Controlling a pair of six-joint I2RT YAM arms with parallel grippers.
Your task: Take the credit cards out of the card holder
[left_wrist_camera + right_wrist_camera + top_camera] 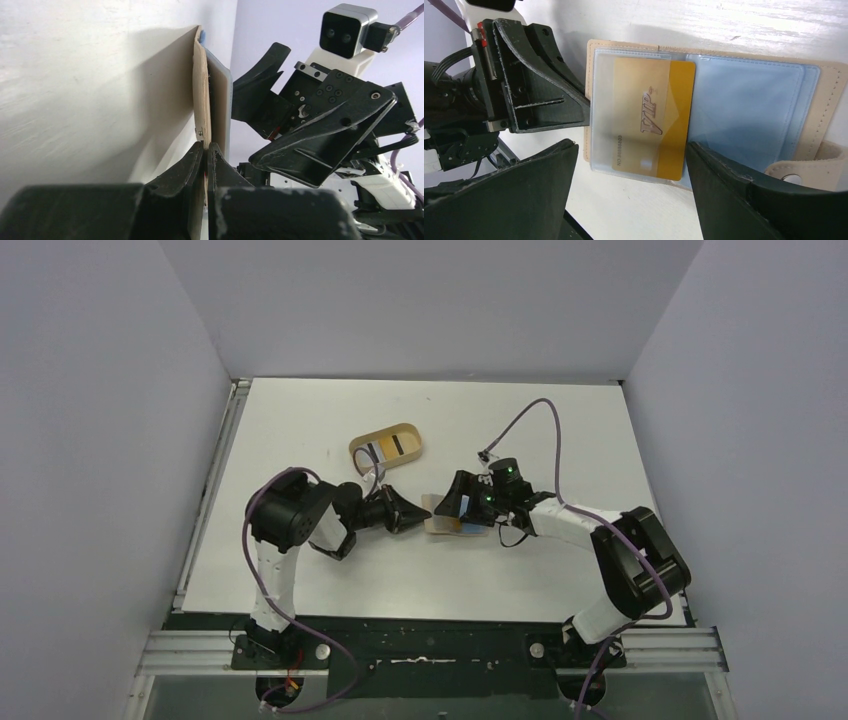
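— What do we see, biggest thing first?

— We see the white table point(500, 570), with both arms reaching in to meet near the middle of the overhead view. Up and left of where they meet sits an oval wooden tray point(354, 452), well apart from the grippers.

— And where is the card holder?

— We find the card holder point(831, 100) lying open on the table in the centre of the overhead view, between the two grippers. In the right wrist view it fills the upper middle and right of the frame, with its clear sleeves facing up.

— How do our tools stand?

— Our left gripper point(206, 147) is closed, pinching the tan edge of the holder on the left side of the right wrist view. Our right gripper point(630, 150) is spread wide above the open holder, holding nothing. Whether its fingers touch the sleeves, we cannot tell.

— The cards?

— We see a gold card point(651, 117) marked VIP, partly out of its left sleeve and poking towards the fold. A light blue card point(744, 105) sits under the right sleeves. The snap tab point(804, 170) lies at the lower right.
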